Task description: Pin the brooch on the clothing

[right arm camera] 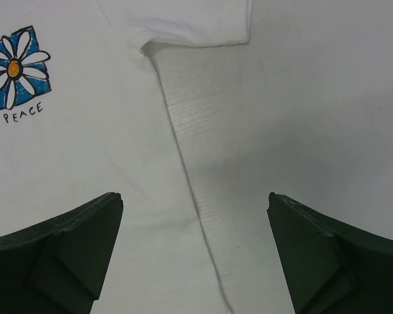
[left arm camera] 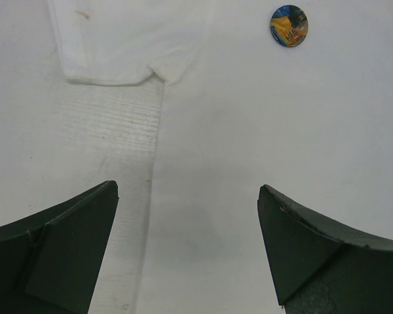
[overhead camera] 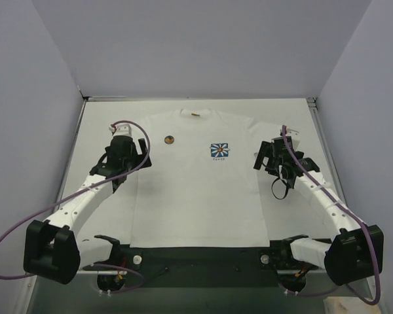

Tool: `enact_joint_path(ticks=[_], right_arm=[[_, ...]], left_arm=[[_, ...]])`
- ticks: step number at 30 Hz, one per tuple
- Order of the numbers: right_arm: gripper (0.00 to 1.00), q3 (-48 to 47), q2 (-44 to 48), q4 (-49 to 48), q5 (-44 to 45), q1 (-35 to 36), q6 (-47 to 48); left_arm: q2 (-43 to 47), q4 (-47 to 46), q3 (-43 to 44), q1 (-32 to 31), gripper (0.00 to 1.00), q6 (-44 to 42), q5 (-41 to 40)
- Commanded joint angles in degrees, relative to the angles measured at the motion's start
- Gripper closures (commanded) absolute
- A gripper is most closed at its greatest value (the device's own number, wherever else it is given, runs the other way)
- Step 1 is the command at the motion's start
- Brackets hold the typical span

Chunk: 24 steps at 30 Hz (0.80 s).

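— White cloth fills the foreground: left pincer (left arm camera: pixel 187 190) and right pincer (right arm camera: pixel 195 196) gape wide, empty, over a limp white short-sleeved T-shirt (overhead camera: pixel 196 196) on the pale worktop (overhead camera: pixel 295 111).
— Farther up, on its chest, lies the tiny round dark, orange-centred brooch (left arm camera: pixel 289 25): light, rigid, probably slick; grip its rim.

Bright, even light, probably from overhead, fills all three views without glare. The white T-shirt (overhead camera: pixel 196 190) nearly washes out against the pale bench (right arm camera: pixel 314 98), its folds barely showing. Shadows are faint and soft-edged, as along the sleeve hems. In both wrist views the dark jaws look underexposed and slightly soft.
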<state>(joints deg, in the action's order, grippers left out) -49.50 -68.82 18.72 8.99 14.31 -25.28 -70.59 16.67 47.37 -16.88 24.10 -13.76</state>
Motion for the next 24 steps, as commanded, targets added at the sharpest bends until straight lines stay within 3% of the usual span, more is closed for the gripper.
enact_joint_path(ticks=[1,7,24], right_arm=[[0.00,3.8,6.8,-2.3,5.6,0.6,0.0],[0.00,7.3,11.0,-4.8,9.3,1.0,0.1],[0.00,9.8,11.5,-9.7,9.5,2.0,1.5]], left_arm=[[6.1,-4.9,-2.8,-0.4,0.03,1.0,-1.9],[9.2,-6.0,-5.4,-0.5,0.03,1.0,-3.4],[9.6,-7.3,-7.4,-0.6,0.03,1.0,-4.0]])
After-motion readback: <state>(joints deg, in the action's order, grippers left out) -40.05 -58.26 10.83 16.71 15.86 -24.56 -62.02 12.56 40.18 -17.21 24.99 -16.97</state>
